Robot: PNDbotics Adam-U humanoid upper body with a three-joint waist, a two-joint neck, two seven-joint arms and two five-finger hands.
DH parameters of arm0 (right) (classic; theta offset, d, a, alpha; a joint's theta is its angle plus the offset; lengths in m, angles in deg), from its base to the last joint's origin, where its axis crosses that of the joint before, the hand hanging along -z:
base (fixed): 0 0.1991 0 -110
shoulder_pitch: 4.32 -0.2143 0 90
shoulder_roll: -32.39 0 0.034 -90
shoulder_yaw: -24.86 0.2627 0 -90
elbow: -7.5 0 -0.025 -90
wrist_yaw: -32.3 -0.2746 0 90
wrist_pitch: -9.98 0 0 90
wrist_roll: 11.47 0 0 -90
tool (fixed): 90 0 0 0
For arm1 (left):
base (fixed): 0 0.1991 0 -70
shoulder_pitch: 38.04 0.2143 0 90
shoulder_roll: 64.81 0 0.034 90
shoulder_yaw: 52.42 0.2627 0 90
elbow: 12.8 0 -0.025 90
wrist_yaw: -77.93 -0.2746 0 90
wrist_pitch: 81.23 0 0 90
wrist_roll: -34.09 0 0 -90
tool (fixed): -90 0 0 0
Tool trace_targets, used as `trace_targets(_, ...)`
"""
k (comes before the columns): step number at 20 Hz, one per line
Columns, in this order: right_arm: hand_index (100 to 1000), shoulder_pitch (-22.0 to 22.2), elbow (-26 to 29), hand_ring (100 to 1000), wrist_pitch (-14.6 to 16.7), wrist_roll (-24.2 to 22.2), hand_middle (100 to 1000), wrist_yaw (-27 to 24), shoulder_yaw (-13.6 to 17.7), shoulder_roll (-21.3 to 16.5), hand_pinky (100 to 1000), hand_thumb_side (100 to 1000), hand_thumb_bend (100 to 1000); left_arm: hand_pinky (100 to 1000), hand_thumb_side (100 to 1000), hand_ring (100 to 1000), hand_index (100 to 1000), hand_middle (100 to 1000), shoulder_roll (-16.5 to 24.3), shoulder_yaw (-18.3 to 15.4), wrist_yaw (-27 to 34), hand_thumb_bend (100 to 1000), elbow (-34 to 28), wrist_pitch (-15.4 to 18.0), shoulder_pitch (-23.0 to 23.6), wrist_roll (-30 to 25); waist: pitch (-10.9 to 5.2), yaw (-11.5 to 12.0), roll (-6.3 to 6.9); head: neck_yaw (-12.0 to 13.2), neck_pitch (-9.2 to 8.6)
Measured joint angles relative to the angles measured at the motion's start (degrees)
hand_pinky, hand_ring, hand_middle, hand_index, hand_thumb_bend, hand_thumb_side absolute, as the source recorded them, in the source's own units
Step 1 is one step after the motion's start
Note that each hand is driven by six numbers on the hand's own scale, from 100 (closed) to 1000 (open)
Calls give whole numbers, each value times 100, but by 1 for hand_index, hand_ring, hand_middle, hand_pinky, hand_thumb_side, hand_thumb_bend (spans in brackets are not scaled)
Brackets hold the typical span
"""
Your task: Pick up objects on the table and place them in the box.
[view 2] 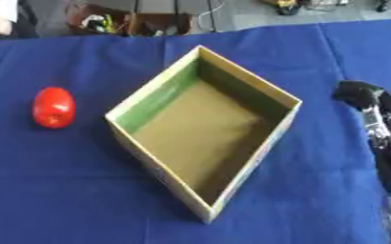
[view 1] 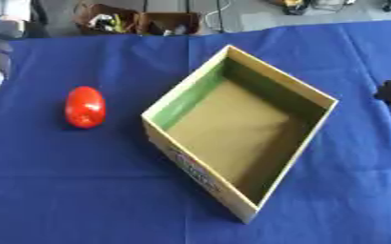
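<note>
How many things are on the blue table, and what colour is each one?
Red things: 1, the red egg-shaped object, lying left of the box.
Tan things: 1, the open cardboard box, with nothing in it.
Total: 2 things on the blue tablecloth.
The robot's black right hand shows at the right edge, holding nothing.

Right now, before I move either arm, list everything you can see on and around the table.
tomato: one, red, on the cloth left of the box, apart from it.
box: one, tan cardboard with a green inner wall, open, nothing inside, centre of the table, set askew.
cloth: one, blue, covering the table.
bins: two, brown, on the floor beyond the far edge, holding small items I cannot make out.
right hand: one, black, above the cloth at the right edge, right of the box; fingers not readable.
left hand: not clearly in view.
</note>
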Motion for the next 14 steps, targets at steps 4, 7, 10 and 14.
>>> trace_targets(4, 793, 7, 0, 857, 13, -11, 639, 16, -27, -6, 904, 852, 100, 841, 1000, 908, 1000, 960, 6, 230, -304, 418, 582, 315, -458, -535, 0, -2, 11, 50, -2)
trace_targets(7, 793, 26, 0, 857, 24, -29, 639, 25, -36, -11, 904, 855, 100, 843, 995, 924, 1000, 974, -41, 367, -550, 486, 950, 537, -773, -879, 1, -2, 15, 107, -37)
trace_targets(10, 793, 39, 0, 857, 24, -54, 639, 42, -65, -26, 904, 856, 100, 853, 974, 945, 1000, 1000, -163, 462, -844, 551, 1320, 714, -1043, -1149, 18, -2, 20, 146, -68)
trace_targets(14, 791, 46, 0, 857, 33, -80, 639, 48, -70, -46, 904, 854, 100, 877, 1000, 977, 1000, 1000, -338, 530, -1185, 680, 1800, 911, -1323, -1482, 50, -36, 44, 172, -106)
